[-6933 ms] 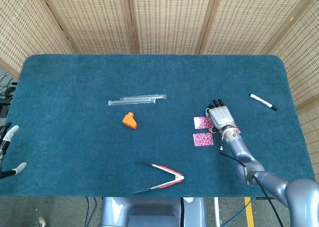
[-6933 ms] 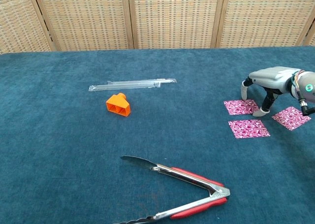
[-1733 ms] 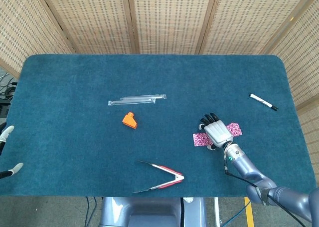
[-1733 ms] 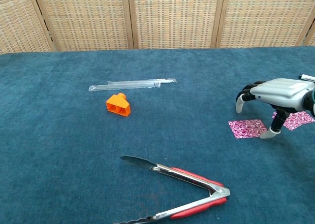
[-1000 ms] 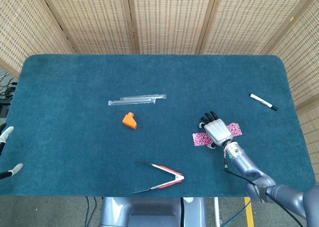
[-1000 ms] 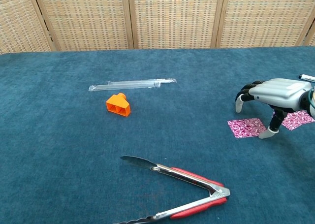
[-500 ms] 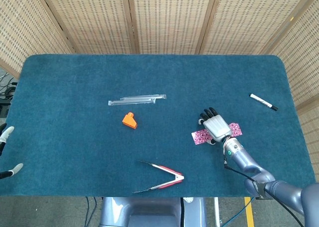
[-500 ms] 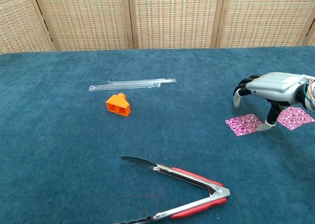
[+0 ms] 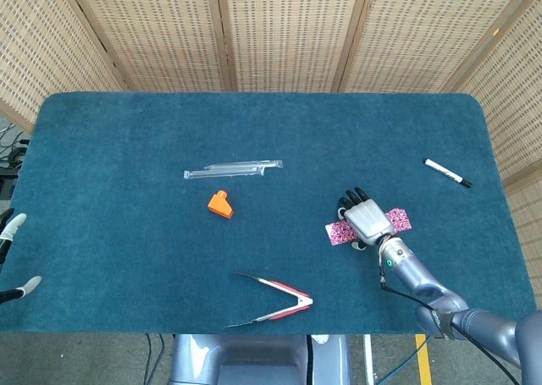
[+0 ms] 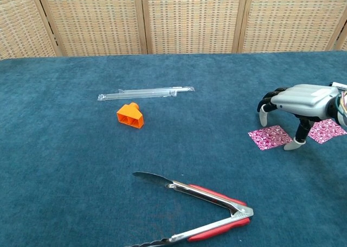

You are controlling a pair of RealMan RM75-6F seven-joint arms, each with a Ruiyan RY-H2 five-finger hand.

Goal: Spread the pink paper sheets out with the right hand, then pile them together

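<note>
Right hand point(image 10: 303, 101) arched over pink paper sheets point(image 10: 270, 137), fingers point(image 10: 264, 115) spread, holding nothing, thumb tip at near sheet's edge. Second sheet just right of hand. Likely thin, light, limp on napped table point(image 10: 179, 149): press flat and slide, avoid pinching.

Left hand point(image 9: 10, 258) at table's left edge, fingers apart, holding nothing.

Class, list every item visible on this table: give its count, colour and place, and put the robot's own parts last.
Pink patterned paper sheets: two visible, pink, right side, under and beside the right hand.
Orange plastic wedge block: one, orange, left of centre.
Clear plastic tubes: two, transparent, behind the block.
Red-handled metal tongs: one, red and silver, front centre.
Marker pen: one, white and black, far right.
Right hand: grey, fingertips down at the sheets.
Left hand: at the left edge.
</note>
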